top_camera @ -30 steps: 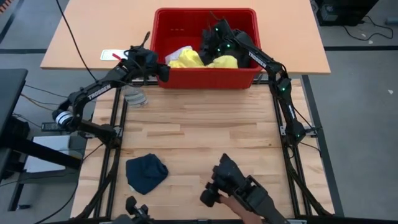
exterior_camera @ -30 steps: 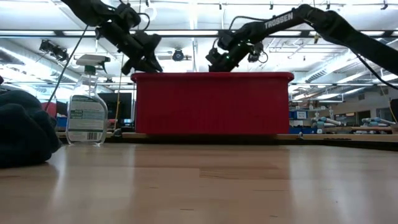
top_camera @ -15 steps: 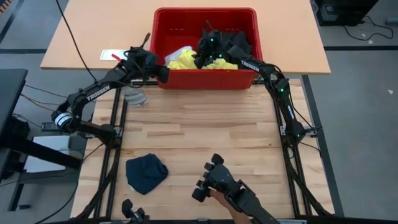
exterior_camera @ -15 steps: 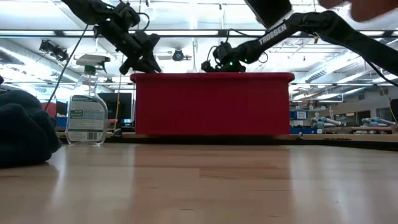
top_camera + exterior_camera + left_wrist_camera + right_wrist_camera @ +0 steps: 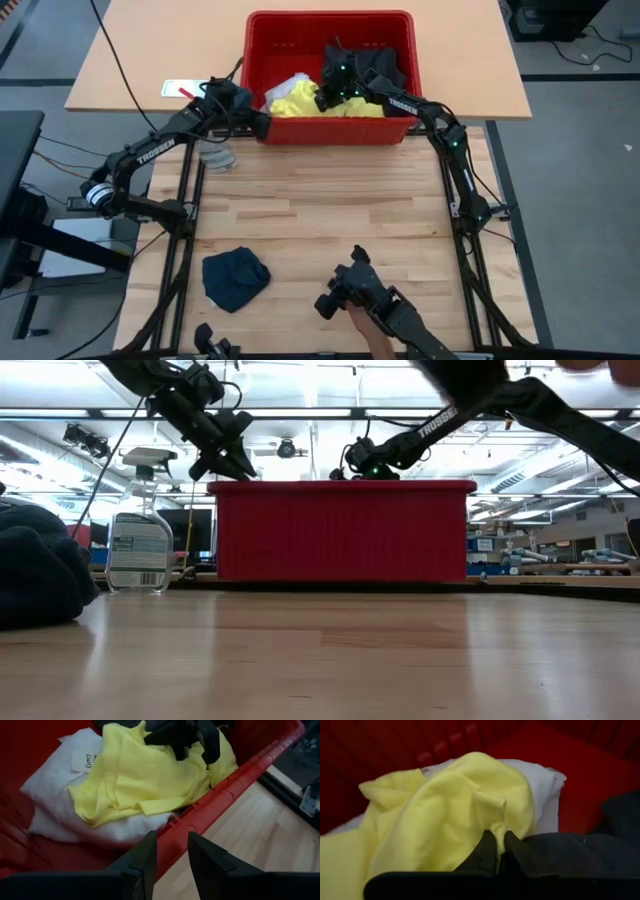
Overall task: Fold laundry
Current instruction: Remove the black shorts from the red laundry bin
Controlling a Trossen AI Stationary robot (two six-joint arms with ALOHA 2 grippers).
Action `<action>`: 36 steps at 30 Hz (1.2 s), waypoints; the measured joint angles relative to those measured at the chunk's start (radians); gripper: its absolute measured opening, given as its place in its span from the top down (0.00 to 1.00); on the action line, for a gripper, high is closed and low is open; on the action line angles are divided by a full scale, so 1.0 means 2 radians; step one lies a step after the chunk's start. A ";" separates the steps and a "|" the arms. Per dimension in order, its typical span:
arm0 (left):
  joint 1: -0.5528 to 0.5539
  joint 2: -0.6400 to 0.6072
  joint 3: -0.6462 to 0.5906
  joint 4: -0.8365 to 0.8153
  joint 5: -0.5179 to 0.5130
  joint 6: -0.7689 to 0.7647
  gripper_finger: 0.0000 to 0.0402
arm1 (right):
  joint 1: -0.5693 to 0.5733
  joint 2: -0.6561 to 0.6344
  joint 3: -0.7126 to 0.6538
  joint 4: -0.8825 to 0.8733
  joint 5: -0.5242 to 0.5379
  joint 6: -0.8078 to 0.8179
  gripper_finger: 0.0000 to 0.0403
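Right end effector [image 5: 496, 851] has closed, pinching the crumpled yellow shirt [image 5: 445, 810] in the basket [image 5: 330, 128].

Hidden: lower part of white cloth [image 5: 55, 815] under yellow shirt [image 5: 135, 780] | Cut off: dark garment [image 5: 35, 575] at left edge of low view

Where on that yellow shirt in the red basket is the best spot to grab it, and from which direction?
Probably the raised fold on top of the yellow shirt, coming from above. It lies crumpled over a white cloth inside the walled red basket, so the sides are blocked. The right end effector is pinched on such a ridge; the left end effector waits by the rim.
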 joint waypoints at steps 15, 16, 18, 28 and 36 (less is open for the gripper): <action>0.011 -0.009 0.000 0.011 0.059 0.061 0.72 | 0.019 -0.181 0.005 0.003 0.053 0.020 0.95; 0.011 -0.009 0.000 0.011 0.068 0.064 0.72 | 0.021 -0.194 0.005 0.000 0.063 0.025 0.95; 0.011 -0.010 0.000 0.013 0.097 0.065 0.72 | 0.029 -0.219 0.005 -0.010 0.086 0.029 0.95; 0.010 -0.010 -0.001 0.039 0.182 0.065 0.72 | 0.081 -0.315 0.008 -0.044 0.247 0.039 0.95; 0.004 -0.012 -0.001 0.053 0.205 0.037 0.72 | 0.076 -0.272 0.006 -0.096 0.169 0.103 0.95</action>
